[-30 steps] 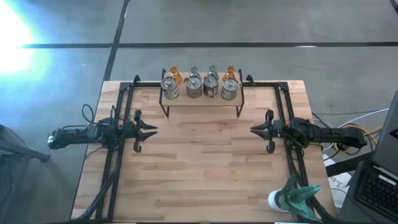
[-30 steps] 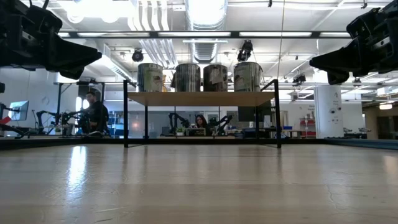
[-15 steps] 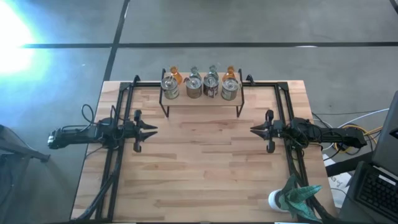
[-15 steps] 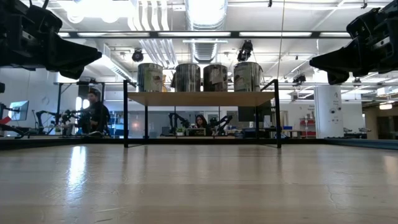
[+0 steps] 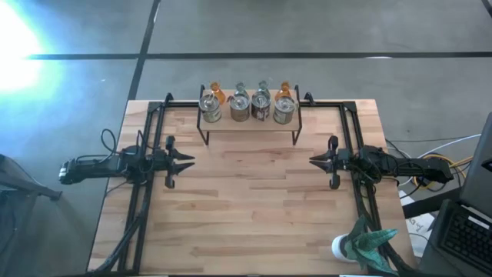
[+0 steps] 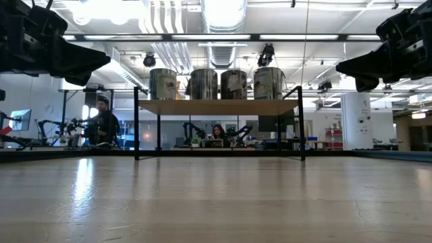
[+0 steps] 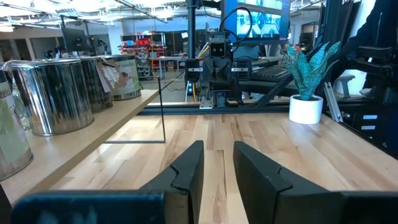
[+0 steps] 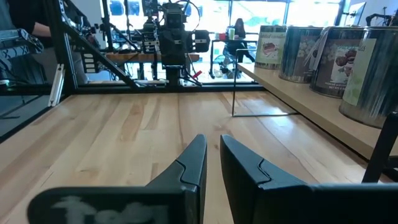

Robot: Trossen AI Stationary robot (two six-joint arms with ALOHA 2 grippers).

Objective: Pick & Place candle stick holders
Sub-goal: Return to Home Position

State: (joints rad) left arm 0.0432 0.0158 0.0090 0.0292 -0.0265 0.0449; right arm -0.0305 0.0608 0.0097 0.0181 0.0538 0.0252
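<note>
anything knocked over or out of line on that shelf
Nothing stands out. The four jars stand upright in an even row on the shelf, the small bulb holders behind them. Left gripper and right gripper hang empty at the sides.

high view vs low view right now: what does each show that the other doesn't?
Only the high view: four tiny bulb-shaped glass holders along the far edge of the wooden shelf with black legs, two amber-orange at the ends and two pale green between them. It also shows the teal spiky object on a white base at the wooden table's near right corner.
Only the low view: the room beyond, with a person in it.
Both: four silvery jar-like holders in a row on that shelf, and the left gripper and right gripper, apart, holding nothing.
</note>
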